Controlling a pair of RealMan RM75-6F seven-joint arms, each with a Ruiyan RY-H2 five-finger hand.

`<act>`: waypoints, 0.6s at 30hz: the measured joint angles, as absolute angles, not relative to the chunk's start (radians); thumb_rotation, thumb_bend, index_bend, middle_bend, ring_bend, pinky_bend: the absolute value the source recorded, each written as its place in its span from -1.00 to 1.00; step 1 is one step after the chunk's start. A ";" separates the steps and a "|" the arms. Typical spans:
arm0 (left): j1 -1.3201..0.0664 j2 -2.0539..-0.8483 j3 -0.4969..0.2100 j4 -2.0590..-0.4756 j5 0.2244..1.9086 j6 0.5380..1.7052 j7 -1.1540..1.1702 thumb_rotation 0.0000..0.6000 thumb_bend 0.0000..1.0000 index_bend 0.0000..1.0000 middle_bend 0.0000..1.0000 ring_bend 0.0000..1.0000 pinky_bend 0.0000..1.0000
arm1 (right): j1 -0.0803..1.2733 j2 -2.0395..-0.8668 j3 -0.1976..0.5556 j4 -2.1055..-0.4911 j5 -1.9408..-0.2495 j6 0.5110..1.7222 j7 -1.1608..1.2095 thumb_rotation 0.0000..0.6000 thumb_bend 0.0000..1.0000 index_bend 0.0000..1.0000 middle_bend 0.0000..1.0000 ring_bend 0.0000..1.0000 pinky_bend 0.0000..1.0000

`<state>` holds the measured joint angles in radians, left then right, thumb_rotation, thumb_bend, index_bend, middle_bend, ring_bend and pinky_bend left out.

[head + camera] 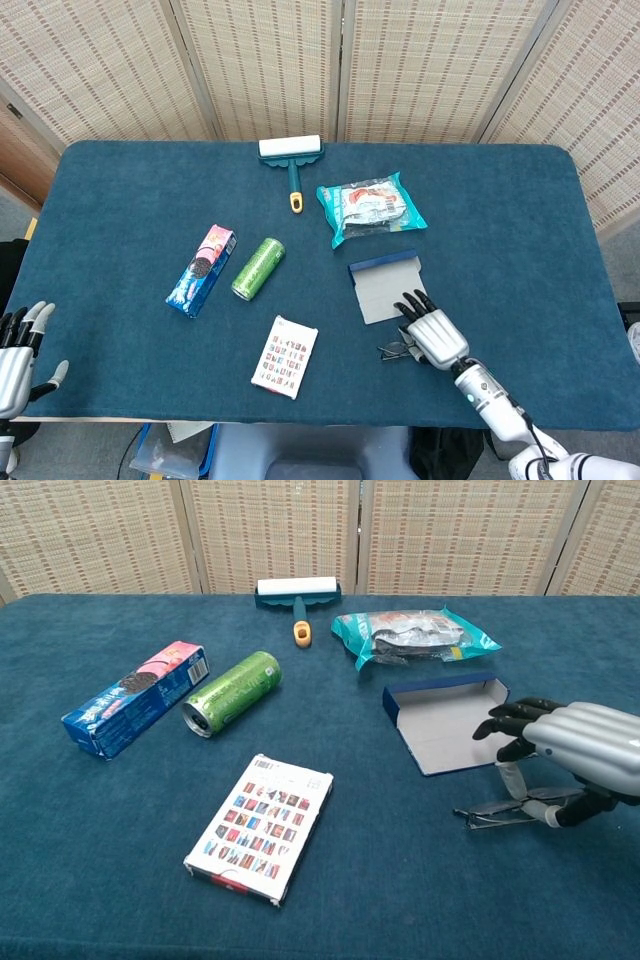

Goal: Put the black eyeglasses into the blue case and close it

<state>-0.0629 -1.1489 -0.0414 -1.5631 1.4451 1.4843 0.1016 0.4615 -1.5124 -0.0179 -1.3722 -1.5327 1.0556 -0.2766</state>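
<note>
- Chest view shows the right hand [575, 755] over the black eyeglasses [500, 814], thumb and a finger pinching the frame, which seems just lifted from the desk [120, 860].
- Just ahead of this hand lies the blue case [445, 720], open and with nothing inside.
- Putting the eyeglasses in and closing the case are not yet done.
- Left hand [18, 350] is released, fingers apart, at the near desk edge.

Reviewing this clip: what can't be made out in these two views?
- black eyeglasses: partly hidden under the right hand in the head view only; the chest view shows thumb and a finger pinching the frame.
- left hand: cut off by the head view's left edge, absent from chest view.
- blue case: can be made out, open and empty in both views.
</note>
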 measured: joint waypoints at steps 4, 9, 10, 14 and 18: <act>-0.063 -1.149 -0.042 -1.562 1.446 1.484 0.100 1.00 -0.39 -1.00 -1.00 -0.98 -1.00 | 0.464 -1.498 -0.002 -1.378 -1.531 1.072 -0.272 1.00 0.13 0.27 -0.70 -1.00 -1.00; -0.061 -1.151 -0.041 -1.561 1.446 1.486 0.099 1.00 -0.39 -1.00 -1.00 -0.98 -1.00 | 0.481 -1.477 0.035 -1.387 -1.516 1.076 -0.271 1.00 0.13 0.27 -0.70 -1.00 -1.00; -0.061 -1.151 -0.041 -1.560 1.447 1.486 0.100 1.00 -0.39 -1.00 -1.00 -0.98 -1.00 | 0.488 -1.472 0.048 -1.388 -1.508 1.074 -0.272 1.00 0.13 0.27 -0.70 -1.00 -1.00; -0.060 -1.152 -0.040 -1.559 1.445 1.485 0.101 1.00 -0.39 -1.00 -1.00 -0.98 -1.00 | 0.524 -1.462 0.096 -1.381 -1.470 1.050 -0.278 1.00 0.13 0.27 -0.70 -1.00 -1.00; -0.060 -1.152 -0.039 -1.559 1.446 1.483 0.104 1.00 -0.39 -1.00 -1.00 -0.98 -1.00 | 0.566 -1.468 0.132 -1.345 -1.432 1.003 -0.281 1.00 0.13 0.27 -0.70 -1.00 -1.00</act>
<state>-0.0598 -1.1521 -0.0388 -1.5592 1.4461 1.4833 0.1039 0.5656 -1.4685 0.1322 -1.3449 -1.4324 1.0031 -0.2811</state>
